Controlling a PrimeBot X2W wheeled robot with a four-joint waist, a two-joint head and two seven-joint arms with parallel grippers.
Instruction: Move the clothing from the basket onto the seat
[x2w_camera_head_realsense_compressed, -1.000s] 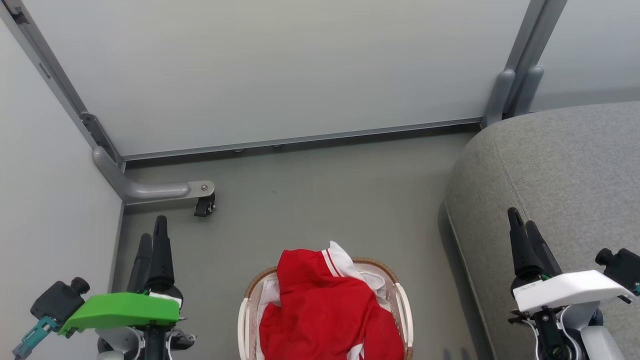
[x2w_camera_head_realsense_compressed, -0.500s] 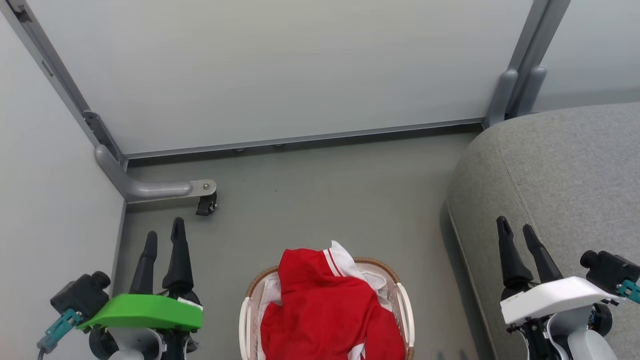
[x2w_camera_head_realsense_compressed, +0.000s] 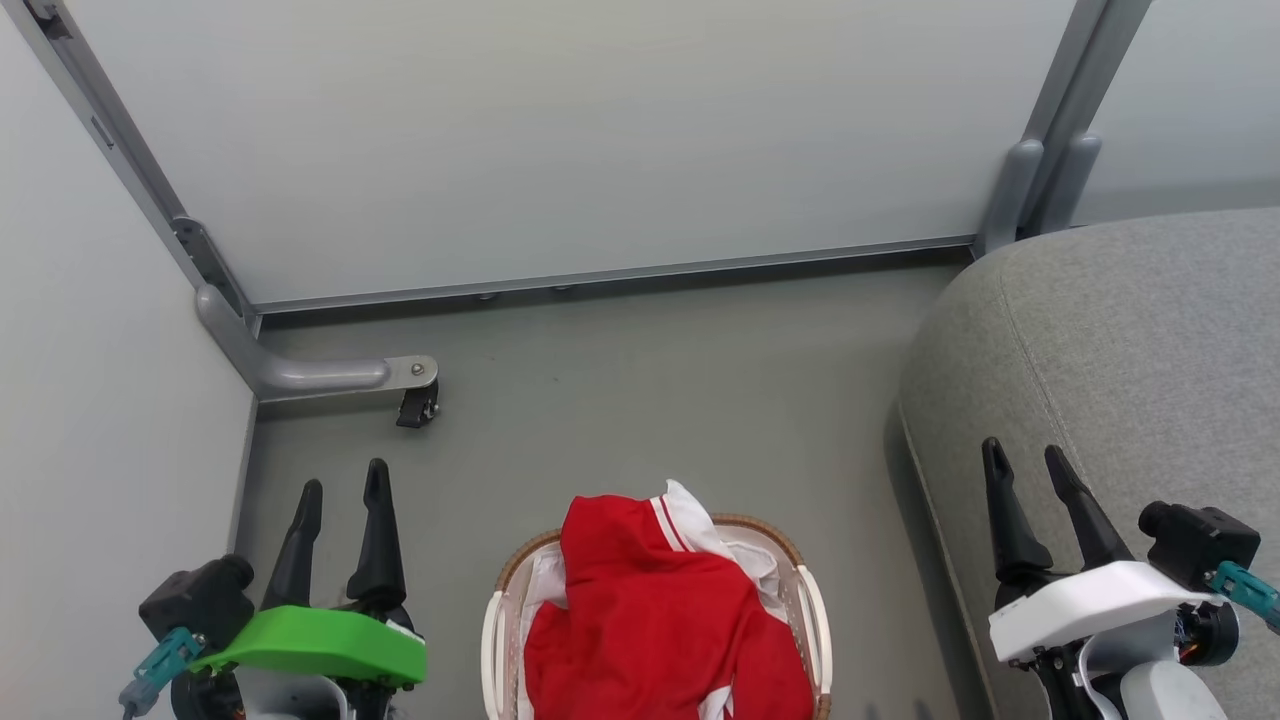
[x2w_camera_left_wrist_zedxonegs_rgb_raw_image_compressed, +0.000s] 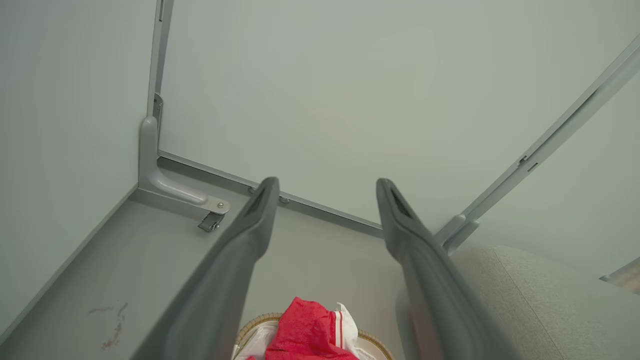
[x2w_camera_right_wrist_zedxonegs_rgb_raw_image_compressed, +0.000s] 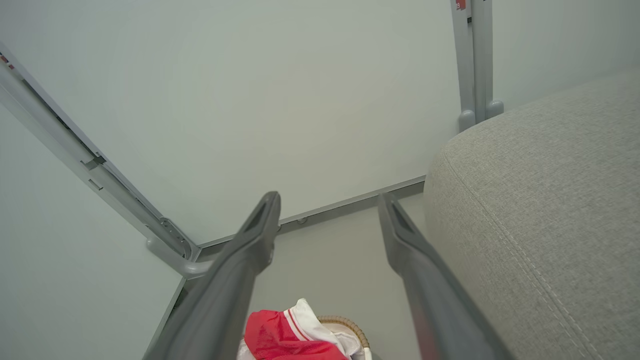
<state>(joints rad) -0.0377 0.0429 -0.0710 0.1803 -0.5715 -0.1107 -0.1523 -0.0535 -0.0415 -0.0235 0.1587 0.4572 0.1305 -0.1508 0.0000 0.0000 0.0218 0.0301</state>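
Note:
Red clothing (x2w_camera_head_realsense_compressed: 650, 620) with white stripe trim is heaped in the white basket (x2w_camera_head_realsense_compressed: 812, 620) with a brown woven rim, on the floor at the bottom centre of the head view. It also peeks in as clothing (x2w_camera_left_wrist_zedxonegs_rgb_raw_image_compressed: 307, 332) and clothing (x2w_camera_right_wrist_zedxonegs_rgb_raw_image_compressed: 280, 337) in both wrist views. The grey seat (x2w_camera_head_realsense_compressed: 1130, 360) fills the right side. My left gripper (x2w_camera_head_realsense_compressed: 343, 495) is open, left of the basket and apart from it. Open too is my right gripper (x2w_camera_head_realsense_compressed: 1027, 460), over the seat's front edge, holding nothing.
Pale partition walls (x2w_camera_head_realsense_compressed: 560, 140) close the back and left. A grey metal foot with a castor (x2w_camera_head_realsense_compressed: 415, 405) juts onto the floor at the left. A grey post (x2w_camera_head_realsense_compressed: 1040, 170) stands at the seat's back corner. Bare floor (x2w_camera_head_realsense_compressed: 650, 390) lies beyond the basket.
Both grippers have drawn back toward the bottom edge and turned, so their two fingers now show spread apart. The view has shifted slightly; clothing and basket are unmoved.

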